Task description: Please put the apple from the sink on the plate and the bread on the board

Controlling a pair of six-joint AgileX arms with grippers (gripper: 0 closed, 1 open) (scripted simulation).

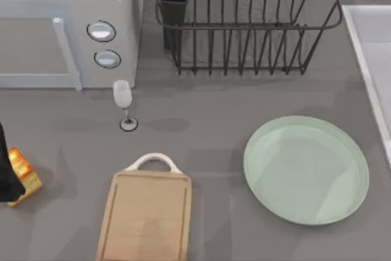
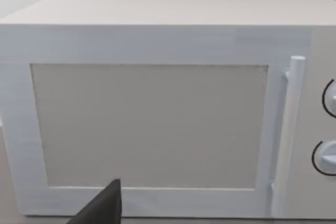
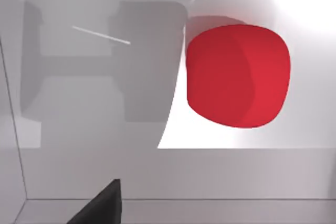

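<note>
At the tabletop's left edge our left gripper (image 1: 7,178) is empty near the bread (image 1: 23,172); our right wrist view shows the apple (image 3: 237,75) on the sink (image 3: 94,171) floor, right fingers' state unclear.

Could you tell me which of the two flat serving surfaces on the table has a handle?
The wooden board: a white arched handle tops its far end. The round mint-green plate at the table's right has none.
</note>
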